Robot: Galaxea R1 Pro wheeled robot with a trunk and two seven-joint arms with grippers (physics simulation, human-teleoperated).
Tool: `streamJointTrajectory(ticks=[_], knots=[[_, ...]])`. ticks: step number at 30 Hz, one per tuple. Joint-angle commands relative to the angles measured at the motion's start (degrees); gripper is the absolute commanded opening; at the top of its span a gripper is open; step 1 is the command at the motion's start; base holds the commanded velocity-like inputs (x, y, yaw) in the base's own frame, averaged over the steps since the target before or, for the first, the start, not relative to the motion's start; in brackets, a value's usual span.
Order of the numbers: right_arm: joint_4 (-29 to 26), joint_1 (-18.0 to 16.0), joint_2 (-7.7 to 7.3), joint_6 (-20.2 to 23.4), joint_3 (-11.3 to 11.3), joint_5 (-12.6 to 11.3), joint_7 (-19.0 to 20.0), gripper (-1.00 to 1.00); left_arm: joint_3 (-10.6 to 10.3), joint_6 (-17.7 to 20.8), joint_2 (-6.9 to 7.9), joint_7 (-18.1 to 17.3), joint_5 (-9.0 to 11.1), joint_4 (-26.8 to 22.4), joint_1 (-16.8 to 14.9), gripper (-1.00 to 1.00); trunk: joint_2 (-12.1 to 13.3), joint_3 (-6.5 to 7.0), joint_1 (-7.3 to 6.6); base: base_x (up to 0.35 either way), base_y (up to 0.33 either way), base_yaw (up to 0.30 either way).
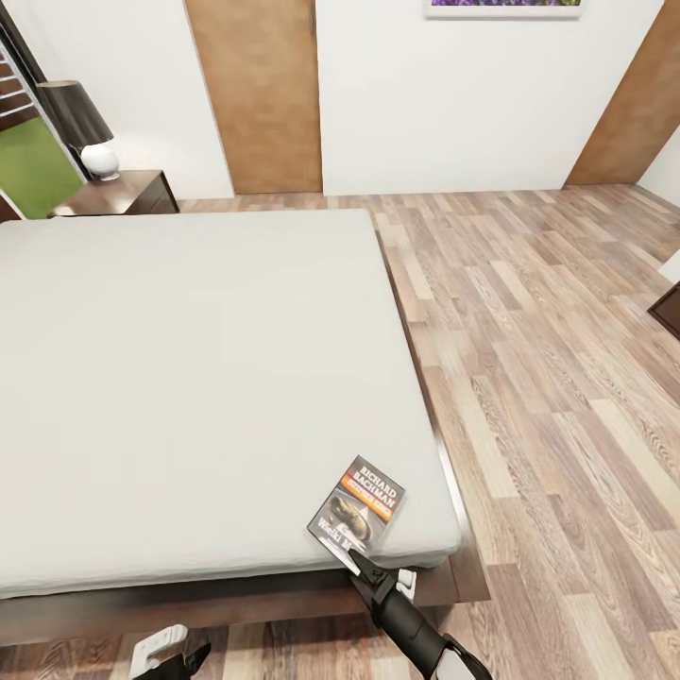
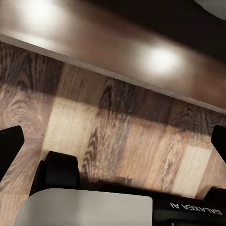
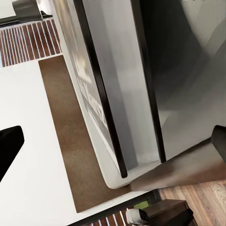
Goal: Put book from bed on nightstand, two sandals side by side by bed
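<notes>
One book (image 1: 356, 506) at bed (image 1: 189, 378) corner, right gripper (image 1: 357, 559) jaws apart — around its edge, not touching it; left gripper (image 2: 113, 141) jaws apart

The right gripper (image 1: 362, 564) covers the near corner of the book (image 1: 359, 503), but its jaws do not pinch the cover. The left gripper (image 1: 168, 652) is cut off by the head view's lower edge. The bed (image 1: 189, 378) runs past the left edge.

The book (image 1: 357, 506) on the bed (image 1: 189, 378) bears "RICHARD BACHMAN" in white on its dark cover; the lettering on its orange band and lower edge is too small to read. The left end effector (image 2: 113, 141) housing carries "GALAXEA AI", seen upside down
</notes>
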Motion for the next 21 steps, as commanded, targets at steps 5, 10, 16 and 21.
streamJointTrajectory(ticks=[5,10,16,21], knots=[[0.01,-0.02,0.01,0.61,-0.13,-0.32,0.19,-1.0,0.19,0.44,-0.01,-0.33,0.51,0.0,-0.02,1.0,-0.01,-0.03,0.0,0.0,0.0,0.0],[0.01,-0.02,0.02,0.68,-0.13,-0.32,0.18,-1.0,0.26,0.5,-0.01,-0.33,0.51,0.0,-0.02,1.0,-0.01,-0.03,0.0,0.0,0.0,0.0],[0.01,-0.02,-0.01,0.69,-0.13,-0.32,0.18,-1.0,0.27,0.58,-0.01,-0.33,0.51,0.0,-0.02,1.0,0.79,0.33,-0.44,0.0,0.0,0.0],[0.01,-0.02,0.02,0.69,-0.13,-0.32,0.2,-1.0,0.27,0.6,-0.01,-0.33,0.51,0.0,-0.02,1.0,2.79,1.23,-1.54,0.0,0.0,0.0]])
